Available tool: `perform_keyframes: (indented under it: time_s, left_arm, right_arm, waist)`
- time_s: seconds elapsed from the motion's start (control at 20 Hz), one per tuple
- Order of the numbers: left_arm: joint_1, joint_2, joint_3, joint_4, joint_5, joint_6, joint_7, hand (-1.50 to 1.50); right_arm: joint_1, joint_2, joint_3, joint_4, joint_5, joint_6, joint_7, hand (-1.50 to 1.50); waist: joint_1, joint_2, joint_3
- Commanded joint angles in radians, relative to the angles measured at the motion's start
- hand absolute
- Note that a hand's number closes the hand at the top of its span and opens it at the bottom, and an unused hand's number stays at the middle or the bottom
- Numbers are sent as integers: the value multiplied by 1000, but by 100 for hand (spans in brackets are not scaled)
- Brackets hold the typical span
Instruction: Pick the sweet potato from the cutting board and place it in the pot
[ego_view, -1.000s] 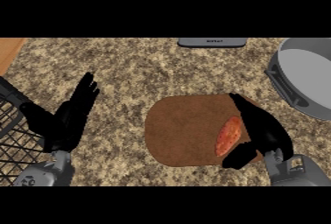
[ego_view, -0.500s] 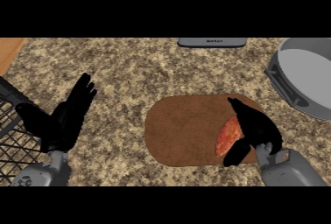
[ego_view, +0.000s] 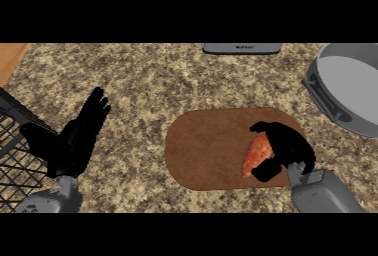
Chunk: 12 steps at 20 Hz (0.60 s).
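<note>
Black right hand (ego_view: 289, 144) curls its fingers round the orange sweet potato (ego_view: 255, 156) on the cutting board (ego_view: 203, 150).

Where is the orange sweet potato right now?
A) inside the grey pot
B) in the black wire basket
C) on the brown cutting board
C: the sweet potato lies on the cutting board, with the right hand curled round it; the pot sits apart, up to the right.
</note>
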Motion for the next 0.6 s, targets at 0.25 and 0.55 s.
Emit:
perform_keyframes:
  time_s: [0.25,0.55]
  left_arm:
    - [22,0,52,-61,7,-46,52,0]
    - [22,-7,62,-39,-3,-48,25,0]
  right_arm:
    - [42,46,-33,7,141,-5,-140,150]
    - [125,-195,-230,-24,42,59,-385,150]
  waist:
    - [0,0,1]
    - [-16,0,2]
